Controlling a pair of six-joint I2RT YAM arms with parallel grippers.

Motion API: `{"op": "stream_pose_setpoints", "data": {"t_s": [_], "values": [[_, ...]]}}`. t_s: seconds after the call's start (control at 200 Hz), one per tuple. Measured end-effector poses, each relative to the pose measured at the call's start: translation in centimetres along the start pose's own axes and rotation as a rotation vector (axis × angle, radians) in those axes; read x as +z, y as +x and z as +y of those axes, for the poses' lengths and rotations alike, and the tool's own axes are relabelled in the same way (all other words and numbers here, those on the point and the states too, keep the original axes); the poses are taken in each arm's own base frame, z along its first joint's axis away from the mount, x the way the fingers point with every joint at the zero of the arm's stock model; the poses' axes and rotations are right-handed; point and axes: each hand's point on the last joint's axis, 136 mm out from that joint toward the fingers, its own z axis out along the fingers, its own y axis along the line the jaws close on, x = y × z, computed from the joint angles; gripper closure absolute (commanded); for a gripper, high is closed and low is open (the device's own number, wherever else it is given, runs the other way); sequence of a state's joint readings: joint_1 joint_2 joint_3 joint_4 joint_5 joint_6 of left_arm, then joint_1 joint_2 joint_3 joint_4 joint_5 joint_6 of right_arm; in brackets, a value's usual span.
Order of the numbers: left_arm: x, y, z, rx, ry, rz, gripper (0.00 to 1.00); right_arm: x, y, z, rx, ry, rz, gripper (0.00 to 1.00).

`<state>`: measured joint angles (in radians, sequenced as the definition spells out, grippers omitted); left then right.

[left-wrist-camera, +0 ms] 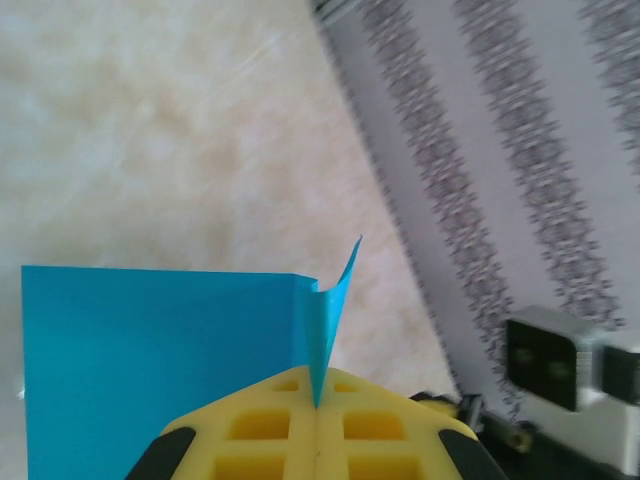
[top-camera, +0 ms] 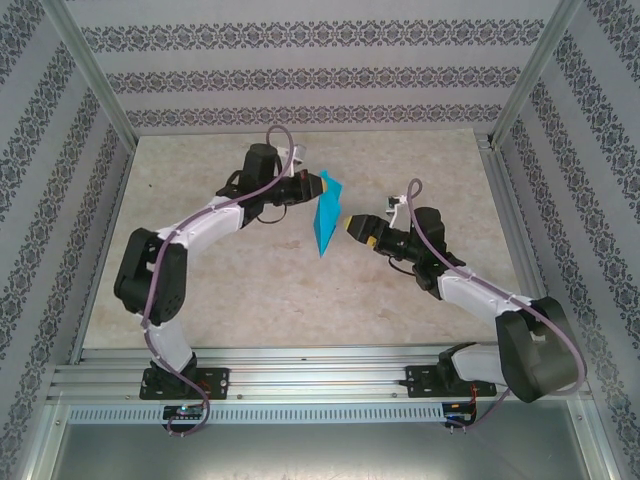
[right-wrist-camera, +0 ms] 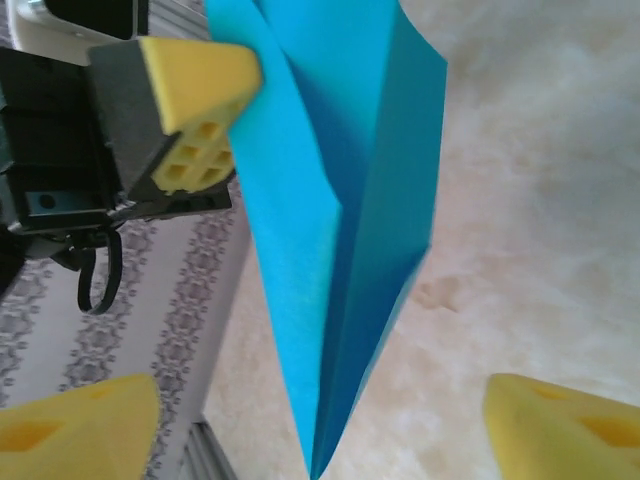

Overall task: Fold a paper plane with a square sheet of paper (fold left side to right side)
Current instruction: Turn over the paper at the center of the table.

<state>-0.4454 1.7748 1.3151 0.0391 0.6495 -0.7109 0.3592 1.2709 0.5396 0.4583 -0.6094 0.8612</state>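
Jaws of the left gripper point(top-camera: 323, 184) clamp the teal paper plane point(top-camera: 326, 220) over the tabletop point(top-camera: 250, 300); the right gripper point(top-camera: 352, 226) gapes open beside it. Flimsy, crease-prone, it seems best held along the ridge.

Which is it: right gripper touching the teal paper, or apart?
Apart. Right wrist view: the right gripper has its jaws open either side of the teal paper, a clear gap on each side.

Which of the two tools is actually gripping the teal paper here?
The left tool: its yellow pads are shut on the folded teal paper. The right tool stands open.
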Motion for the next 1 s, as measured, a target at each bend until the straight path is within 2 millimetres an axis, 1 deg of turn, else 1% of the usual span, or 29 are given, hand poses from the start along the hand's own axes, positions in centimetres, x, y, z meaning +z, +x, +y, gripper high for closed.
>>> {"op": "stream_pose_setpoints", "data": {"t_s": [0.04, 0.11, 0.15, 0.21, 0.305, 0.395, 0.624, 0.744, 0.794, 0.894, 0.999], "values": [[-1.1, -1.1, -2.0, 0.033, 0.031, -0.041, 1.00, -0.1, -0.4, 1.4, -0.022, -0.039, -0.020, 0.02], [-2.8, -2.5, -4.8, 0.074, 0.074, -0.096, 1.00, -0.4, -1.0, 3.7, -0.072, -0.106, -0.050, 0.02], [-3.4, -3.0, -5.8, 0.085, 0.089, -0.117, 1.00, -0.5, -1.1, 4.8, -0.091, -0.141, -0.061, 0.02], [-4.2, -3.6, -6.9, 0.097, 0.108, -0.144, 1.00, -0.5, -1.1, 5.9, -0.109, -0.179, -0.069, 0.02], [-4.7, -4.1, -7.6, 0.090, 0.121, -0.167, 1.00, -0.3, -0.7, 7.4, -0.129, -0.230, -0.062, 0.02], [-4.8, -4.3, -7.9, 0.075, 0.129, -0.176, 0.99, 0.2, -0.3, 8.3, -0.128, -0.269, -0.048, 0.03], [-5.2, -4.8, -8.8, 0.047, 0.159, -0.196, 0.99, 2.2, 0.0, 8.6, -0.079, -0.302, -0.021, 0.08], [-5.7, -5.2, -9.6, 0.046, 0.178, -0.212, 0.97, 2.9, 0.1, 8.4, -0.049, -0.314, -0.011, 0.17], [-5.9, -5.2, -9.8, 0.047, 0.184, -0.215, 0.97, 3.2, 0.2, 8.3, -0.034, -0.320, -0.006, 0.23], [-6.0, -5.3, -10.3, 0.047, 0.202, -0.215, 0.97, 3.5, 0.2, 8.5, -0.014, -0.336, 0.005, 0.41], [-6.1, -5.2, -10.5, 0.040, 0.215, -0.214, 0.97, 3.4, -0.2, 9.3, -0.011, -0.361, 0.008, 0.51]]}}
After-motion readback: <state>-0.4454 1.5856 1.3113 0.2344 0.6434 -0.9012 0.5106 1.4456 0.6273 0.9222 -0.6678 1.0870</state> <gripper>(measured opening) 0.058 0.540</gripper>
